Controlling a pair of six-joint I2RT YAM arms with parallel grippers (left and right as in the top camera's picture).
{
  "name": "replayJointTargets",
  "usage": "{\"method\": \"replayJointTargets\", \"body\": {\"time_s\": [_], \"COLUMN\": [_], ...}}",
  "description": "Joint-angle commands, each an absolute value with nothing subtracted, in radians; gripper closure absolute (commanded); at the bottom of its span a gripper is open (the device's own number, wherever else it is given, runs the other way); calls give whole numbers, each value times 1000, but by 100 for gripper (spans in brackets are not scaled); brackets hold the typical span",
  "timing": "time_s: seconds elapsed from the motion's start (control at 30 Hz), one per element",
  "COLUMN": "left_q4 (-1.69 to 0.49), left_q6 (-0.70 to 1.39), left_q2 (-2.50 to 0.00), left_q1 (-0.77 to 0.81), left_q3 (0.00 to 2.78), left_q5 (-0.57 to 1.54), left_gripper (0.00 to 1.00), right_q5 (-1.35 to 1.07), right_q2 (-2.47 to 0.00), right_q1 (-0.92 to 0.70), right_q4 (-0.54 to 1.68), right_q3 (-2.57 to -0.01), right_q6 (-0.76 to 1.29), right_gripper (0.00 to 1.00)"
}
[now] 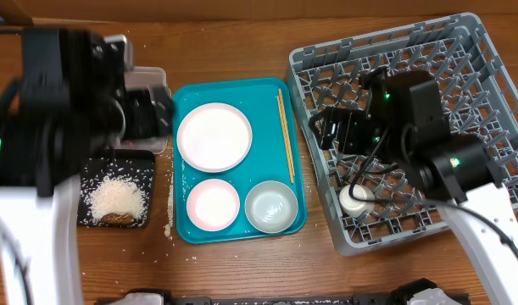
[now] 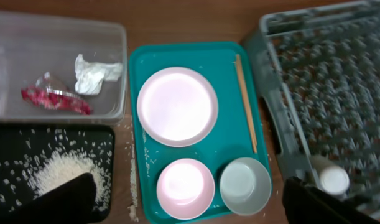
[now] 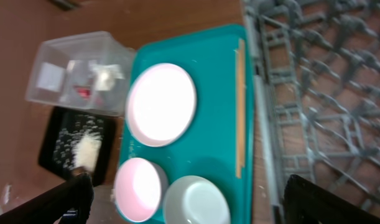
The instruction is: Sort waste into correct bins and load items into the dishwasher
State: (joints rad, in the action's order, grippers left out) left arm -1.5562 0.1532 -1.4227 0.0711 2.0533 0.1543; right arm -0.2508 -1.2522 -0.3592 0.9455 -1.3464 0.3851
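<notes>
left fingers (image 2: 60, 200) held wide apart and empty, right fingers (image 3: 329, 202) likewise, cup (image 1: 357, 202) seen inside grey rack (image 1: 487, 85)

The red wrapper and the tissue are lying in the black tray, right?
Not quite. The wrapper and the tissue are lying in the clear tub, not the black tray. The left wrist view shows it.

Over grey dish rack (image 1: 487, 76): right end effector (image 1: 320, 129), finger gap wide. white cup (image 1: 357, 201) in rack near it; chopsticks (image 1: 285, 135) just beside, on teal tray (image 1: 297, 216).
</notes>
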Motion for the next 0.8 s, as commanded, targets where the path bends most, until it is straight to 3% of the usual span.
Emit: {"method": "replayJointTargets", "body": {"time_s": [0.0,0.77], "left_q4": [-1570,-1568], "left_q6": [112,161], "left_q2": [-1332,-1334], "left_q1": [154,164], "left_q3": [2062,2062], "left_q5": [78,116], "left_gripper": [0,0], "right_q5": [-256,-256], "right_q2": [-1164,-1171], "right_q1": [-403,-404], "right_q4": [912,975], "right_q3": [-1361,-1361], "right_q6": [355,355], "right_gripper": [0,0]}}
